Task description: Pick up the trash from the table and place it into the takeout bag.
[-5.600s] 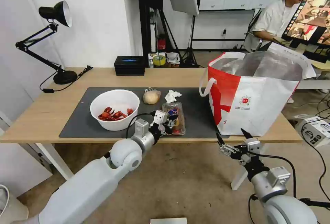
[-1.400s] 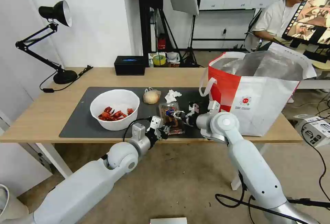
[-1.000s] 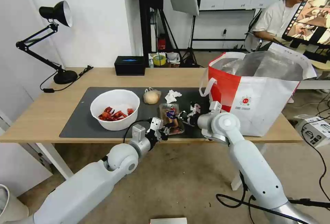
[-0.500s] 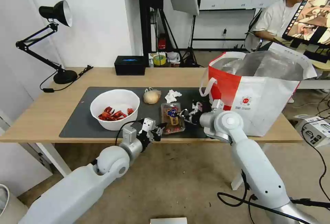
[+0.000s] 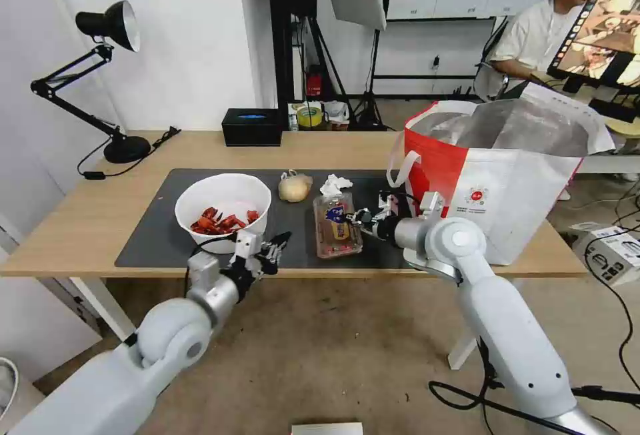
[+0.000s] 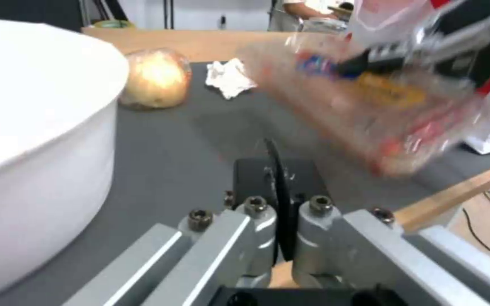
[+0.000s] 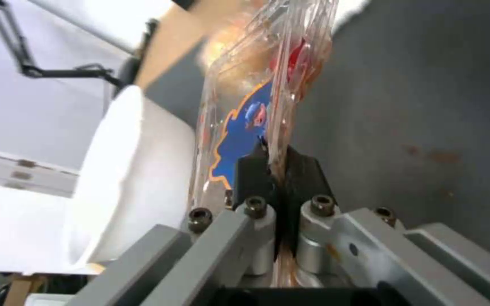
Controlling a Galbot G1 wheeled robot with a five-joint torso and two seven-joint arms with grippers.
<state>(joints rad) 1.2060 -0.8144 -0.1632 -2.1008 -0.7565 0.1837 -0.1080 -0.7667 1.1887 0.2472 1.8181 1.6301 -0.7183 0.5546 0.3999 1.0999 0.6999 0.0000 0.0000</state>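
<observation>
Midway along the table's [image 5: 93, 221] front edge, our right pincer [image 5: 358, 216] grips the clear tray [image 5: 337, 227]; our left pincer [image 5: 277, 243] sits clenched, empty.

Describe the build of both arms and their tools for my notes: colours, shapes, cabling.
Both arms are glossy white-grey tubes with round ball-like joints. Each ends in a silver metal wrist block with hex bolts and thin black fingers: the left tool and the right tool. A black cable loops over each wrist. No markings visible.
</observation>
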